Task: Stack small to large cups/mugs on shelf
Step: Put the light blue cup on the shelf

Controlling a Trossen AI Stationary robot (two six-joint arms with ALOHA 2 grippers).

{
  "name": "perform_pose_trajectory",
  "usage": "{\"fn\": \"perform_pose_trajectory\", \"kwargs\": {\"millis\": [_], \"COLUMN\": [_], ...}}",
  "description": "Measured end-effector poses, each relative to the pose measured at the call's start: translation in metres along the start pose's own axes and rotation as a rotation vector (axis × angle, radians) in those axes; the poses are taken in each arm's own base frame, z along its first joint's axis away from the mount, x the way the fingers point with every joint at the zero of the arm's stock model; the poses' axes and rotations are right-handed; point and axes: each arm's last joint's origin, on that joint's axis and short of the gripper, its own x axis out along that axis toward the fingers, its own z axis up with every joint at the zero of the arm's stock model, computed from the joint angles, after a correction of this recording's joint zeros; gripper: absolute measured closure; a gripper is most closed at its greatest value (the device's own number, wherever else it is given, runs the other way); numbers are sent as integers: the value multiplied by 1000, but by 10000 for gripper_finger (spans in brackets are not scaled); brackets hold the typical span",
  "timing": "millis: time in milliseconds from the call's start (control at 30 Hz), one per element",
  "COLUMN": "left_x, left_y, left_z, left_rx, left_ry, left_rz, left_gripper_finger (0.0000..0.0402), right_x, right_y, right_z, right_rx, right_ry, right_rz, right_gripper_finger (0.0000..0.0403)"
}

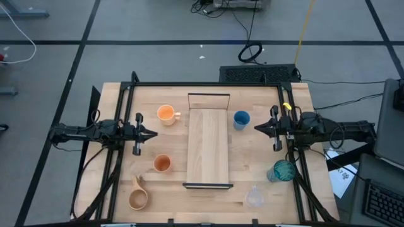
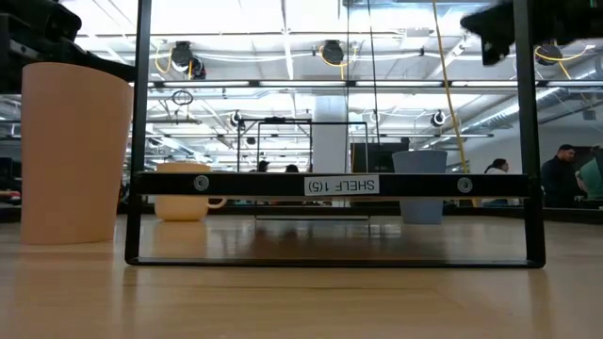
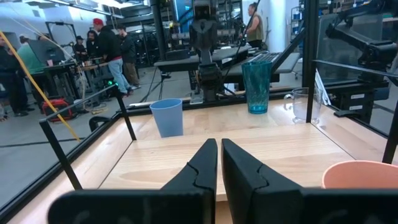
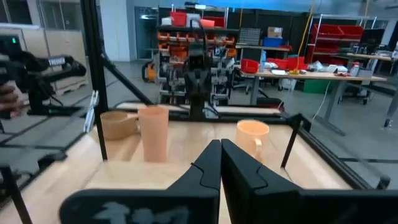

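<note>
Two black arms (image 1: 95, 132), pointed tools (cables trailing along each)

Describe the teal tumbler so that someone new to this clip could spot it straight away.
Start at the pale shelf lying along the middle of the table, then look to the side of the right arm, whose right gripper points inward. The teal tumbler stands past that arm, towards the table's near edge, beside the clear cup. It alone is tall, see-through and blue-green; the blue cup is short and opaque.

I see an orange handled mug (image 1: 166, 113), a tall orange cup (image 1: 162, 164), a blue cup (image 1: 241, 120), a teal translucent tumbler (image 1: 282, 171), a tan wooden mug (image 1: 138, 198) and a pale-wood shelf (image 1: 207, 148) with black frame ends.
</note>
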Motion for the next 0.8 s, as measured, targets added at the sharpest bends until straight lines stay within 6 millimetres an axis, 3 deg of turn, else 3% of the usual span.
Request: {"fn": "perform_pose_trajectory", "kwargs": {"millis": [333, 800], "left_x": [0, 0], "left_y": [0, 0], "left_z": [0, 0], "left_rx": [5, 0], "left_ry": [0, 0], "left_rz": [0, 0], "left_gripper_finger": [376, 376], "right_x": [14, 22], "right_y": [-1, -3], "right_z": [65, 135], "right_rx": [26, 153], "right_ry": [125, 294], "right_rz": [1, -16], "right_gripper_finger": [403, 403]}}
